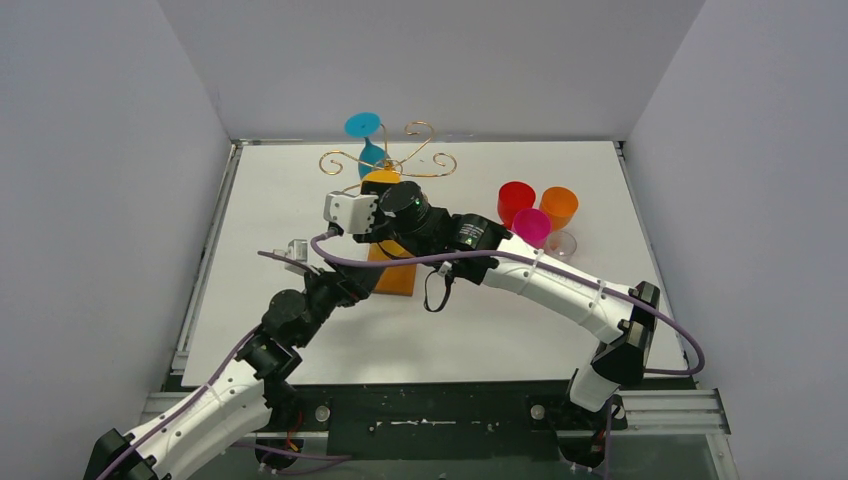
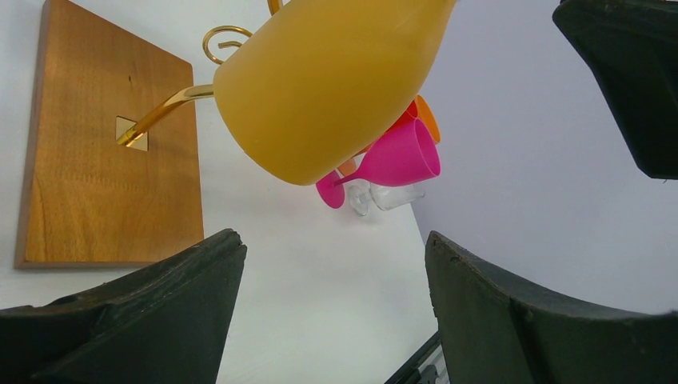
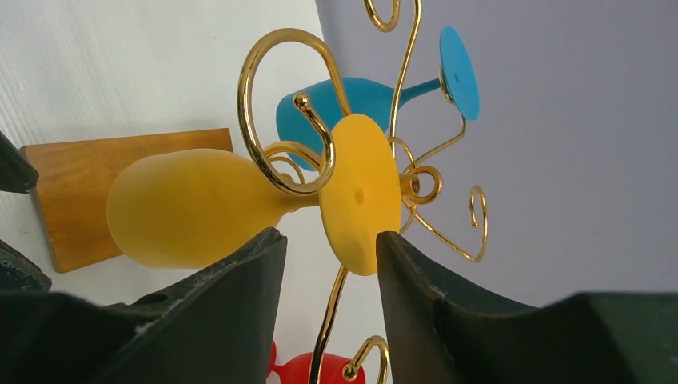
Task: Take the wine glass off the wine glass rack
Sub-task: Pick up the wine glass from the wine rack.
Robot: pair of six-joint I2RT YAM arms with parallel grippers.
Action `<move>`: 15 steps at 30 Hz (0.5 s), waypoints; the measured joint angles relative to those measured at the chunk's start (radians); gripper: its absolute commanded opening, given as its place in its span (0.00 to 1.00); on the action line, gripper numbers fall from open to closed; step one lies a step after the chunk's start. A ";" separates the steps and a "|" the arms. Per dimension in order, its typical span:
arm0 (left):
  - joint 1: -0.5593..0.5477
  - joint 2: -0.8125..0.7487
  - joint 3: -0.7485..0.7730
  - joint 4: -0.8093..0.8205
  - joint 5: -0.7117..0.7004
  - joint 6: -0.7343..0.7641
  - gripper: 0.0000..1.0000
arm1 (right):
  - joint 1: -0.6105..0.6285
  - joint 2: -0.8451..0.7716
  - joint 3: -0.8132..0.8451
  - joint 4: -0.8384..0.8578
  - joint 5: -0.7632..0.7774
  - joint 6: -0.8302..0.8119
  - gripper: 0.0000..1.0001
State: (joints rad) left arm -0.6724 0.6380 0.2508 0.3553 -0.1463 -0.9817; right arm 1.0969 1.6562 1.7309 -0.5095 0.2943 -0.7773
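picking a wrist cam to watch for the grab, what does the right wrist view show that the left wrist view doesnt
Right wrist only: the foot of the frosted yellow wine glass hooked over a gold wire scroll arm, a blue wine glass hanging behind, and the right gripper straddling that foot. Left wrist only: a pink wine glass, a clear glass standing upright, and the open left gripper. Both: the yellow bowl, gold wire and the orange-brown wooden base.

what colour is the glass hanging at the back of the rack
Blue glass; clearest in the right wrist view.
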 measured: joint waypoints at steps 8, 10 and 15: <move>0.000 -0.019 0.000 0.000 0.000 -0.002 0.80 | 0.002 0.000 0.000 0.050 0.001 -0.019 0.29; 0.000 -0.019 0.000 -0.001 -0.001 -0.002 0.80 | 0.003 0.000 -0.002 0.061 0.001 -0.023 0.27; 0.000 -0.019 0.000 -0.005 0.000 -0.002 0.80 | 0.003 0.000 -0.009 0.086 0.004 -0.027 0.21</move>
State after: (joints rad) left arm -0.6724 0.6189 0.2508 0.3504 -0.1467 -0.9836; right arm 1.1004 1.6562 1.7218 -0.4232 0.2985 -0.8047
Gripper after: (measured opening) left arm 0.804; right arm 0.244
